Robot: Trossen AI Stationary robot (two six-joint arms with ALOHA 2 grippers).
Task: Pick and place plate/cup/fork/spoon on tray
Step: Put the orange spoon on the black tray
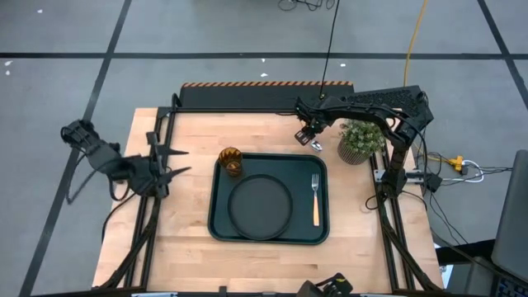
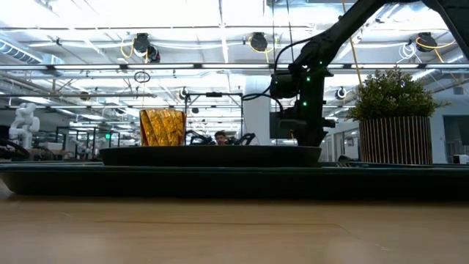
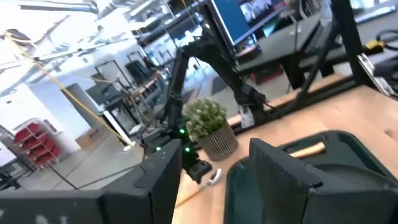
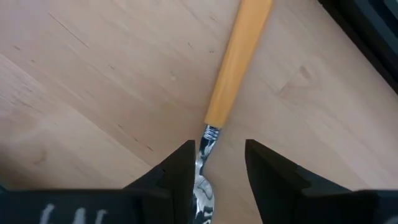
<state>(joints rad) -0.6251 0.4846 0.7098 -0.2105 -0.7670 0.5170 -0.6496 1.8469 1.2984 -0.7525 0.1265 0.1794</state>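
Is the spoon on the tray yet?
No. The spoon lies on the bare wood beyond the tray, with the right pincer open around its neck.

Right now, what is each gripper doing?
Left gripper: open, empty, at the table's left edge.
Right gripper: open, straddling the spoon, not yet gripping.

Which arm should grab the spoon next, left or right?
Right. The right gripper hangs open directly over the spoon, fingers straddling its neck, just behind the tray. The left gripper waits at the table's left edge.
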